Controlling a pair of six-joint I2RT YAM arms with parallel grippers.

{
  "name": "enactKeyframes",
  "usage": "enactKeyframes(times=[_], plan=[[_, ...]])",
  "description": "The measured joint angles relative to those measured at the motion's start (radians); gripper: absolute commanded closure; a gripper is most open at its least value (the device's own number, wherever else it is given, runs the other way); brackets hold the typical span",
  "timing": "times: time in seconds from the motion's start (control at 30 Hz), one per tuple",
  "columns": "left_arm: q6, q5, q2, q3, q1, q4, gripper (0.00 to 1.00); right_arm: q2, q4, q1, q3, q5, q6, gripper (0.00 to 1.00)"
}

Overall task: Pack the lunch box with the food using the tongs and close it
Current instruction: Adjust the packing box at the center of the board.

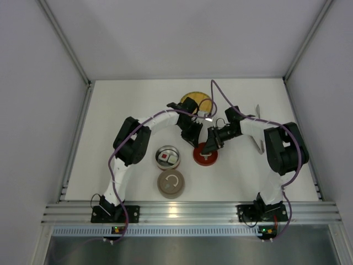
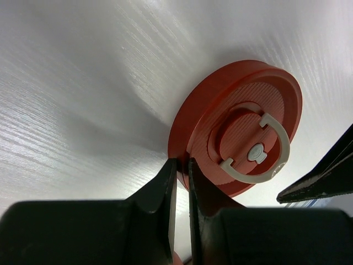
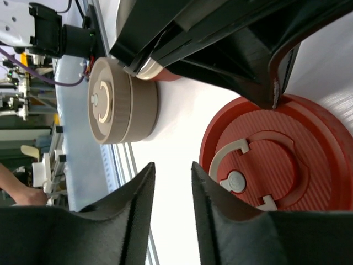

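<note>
Both tools at the red lid [image 1: 205,156]
Left tool [image 2: 180,168] pressed together at its rim, right tool [image 3: 172,176] narrowly parted, empty; I judged regripping came next.

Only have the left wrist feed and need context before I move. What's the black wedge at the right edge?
Observer: That's the right arm's jaws, slightly apart and empty, at the other side of the red lid.
Operator: Where's the box?
Observer: The open steel box sits just left of the lid, with food cubes inside.
Operator: Tongs?
Observer: The tongs lie on the table far right, partly under the right arm. Neither arm holds them.
</note>
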Motion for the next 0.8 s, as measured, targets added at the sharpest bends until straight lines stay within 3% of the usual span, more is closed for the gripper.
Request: enactKeyframes(times=[0.1, 0.2, 0.4, 0.5, 0.6, 0.63, 0.73, 0.77, 0.8], plan=[[0.008, 0.001, 0.0, 0.0, -0.002, 0.004, 1.0, -0.016, -0.023, 0.0, -0.001, 0.012, -0.017, 0.52], [0.022, 0.001, -0.002, -0.002, -0.007, 0.023, 1.0, -0.057, -0.024, 0.0, -0.017, 0.039, -0.025, 0.44], [0.024, 0.0, -0.03, -0.048, -0.01, 0.082, 0.93, -0.204, -0.026, -0.002, -0.062, 0.087, -0.021, 0.4], [0.021, 0.0, -0.041, -0.063, -0.009, 0.103, 0.82, -0.278, -0.021, -0.005, -0.062, 0.109, -0.023, 0.4], [0.026, -0.003, -0.048, -0.074, -0.008, 0.118, 0.64, -0.351, -0.021, -0.01, -0.062, 0.127, -0.03, 0.4], [0.031, -0.003, -0.05, -0.076, -0.007, 0.12, 0.52, -0.372, -0.021, -0.012, -0.063, 0.135, -0.031, 0.4], [0.033, -0.001, -0.072, -0.091, -0.003, 0.127, 0.32, -0.42, -0.028, -0.026, -0.072, 0.148, -0.037, 0.4], [0.032, -0.002, -0.086, -0.102, 0.0, 0.13, 0.05, -0.436, -0.031, -0.033, -0.075, 0.151, -0.039, 0.4], [0.039, -0.003, -0.102, -0.115, 0.003, 0.135, 0.02, -0.452, -0.037, -0.043, -0.076, 0.152, -0.041, 0.4]])
